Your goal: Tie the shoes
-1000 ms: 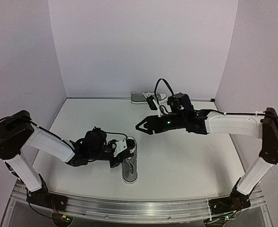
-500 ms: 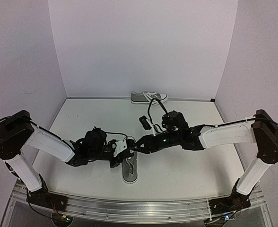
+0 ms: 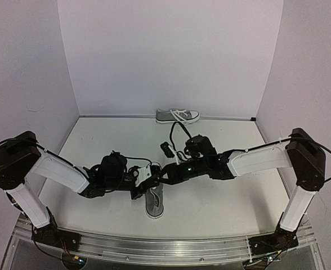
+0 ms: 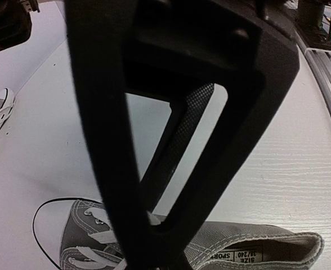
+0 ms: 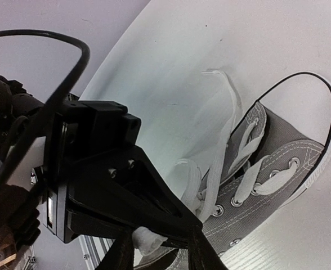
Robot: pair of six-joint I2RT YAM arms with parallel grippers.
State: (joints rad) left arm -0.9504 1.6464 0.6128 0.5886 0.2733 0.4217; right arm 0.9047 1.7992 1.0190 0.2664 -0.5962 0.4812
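Printed inside the heel opening of the near shoe [image 4: 278, 243], on the grey lining, seen upside down and partly cut by the lower edge of the left wrist view: a size mark [image 4: 249, 257] reading "SIZE", then "SPORT", with digits resembling "38/240", too small to confirm.

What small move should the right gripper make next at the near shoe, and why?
Probably close the right gripper on the white lace. A piece of that lace lies between its jaws, which stand apart, just beside the near shoe. The left gripper, shut, sits close by at the same shoe.
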